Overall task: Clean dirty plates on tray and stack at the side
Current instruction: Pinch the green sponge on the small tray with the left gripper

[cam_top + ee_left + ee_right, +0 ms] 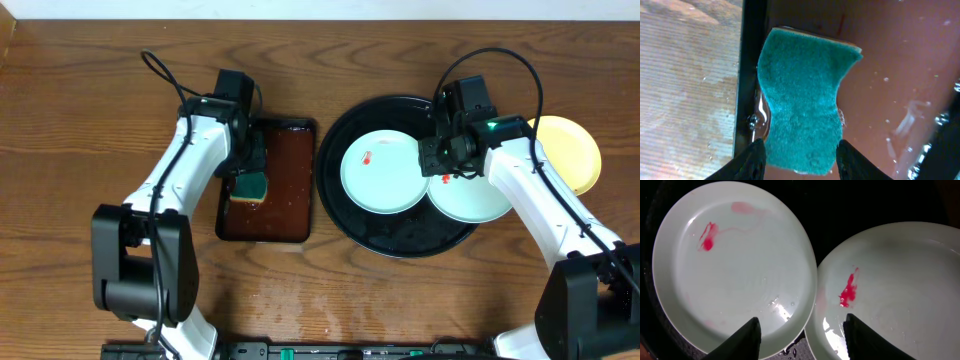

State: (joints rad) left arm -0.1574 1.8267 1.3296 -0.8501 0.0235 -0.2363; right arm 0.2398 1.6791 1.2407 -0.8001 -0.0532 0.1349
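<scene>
Two mint-white plates (383,172), one yellow plate (572,152) — two trays (395,240), one sponge (249,187).

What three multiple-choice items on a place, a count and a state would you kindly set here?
1. The yellow plate lies: A on the black tray; B on the table beside it; C on a mint plate.
2. Number of mint plates with a red smear: A none; B one; C two.
3. The right pincer is: A open; B shut on a plate; C out of view.
B, off the tray's right rim; C, each bears one; A, its fingers stand apart.
</scene>
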